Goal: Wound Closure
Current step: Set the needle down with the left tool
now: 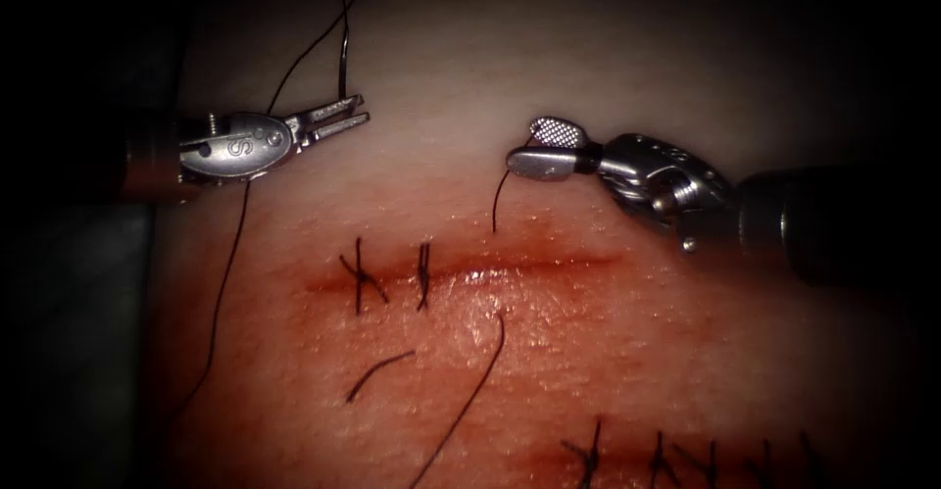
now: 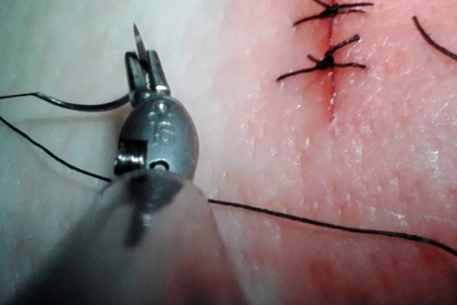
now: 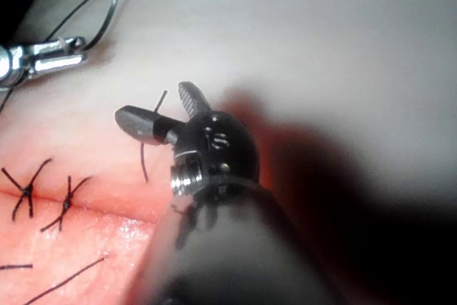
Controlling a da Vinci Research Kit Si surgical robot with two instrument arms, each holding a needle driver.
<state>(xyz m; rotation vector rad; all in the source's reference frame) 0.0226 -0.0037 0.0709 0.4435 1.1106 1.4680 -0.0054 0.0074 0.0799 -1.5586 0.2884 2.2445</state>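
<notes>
**Left tool holds needle off the tissue; right tool spread open**

The left end effector (image 1: 343, 117) is clenched on the curved needle (image 1: 343, 58) near its tip, above pale tissue (image 1: 588, 352) far-left of the cut (image 1: 549, 266); thread (image 1: 230, 254) trails down nearby. Two stitches (image 1: 392, 278) cross the cut's left part. A thread end (image 1: 500, 200) rises from the far edge. At right, the right end effector (image 1: 545, 149) gapes, grasping nothing, with the short thread end between its jaws.
</notes>
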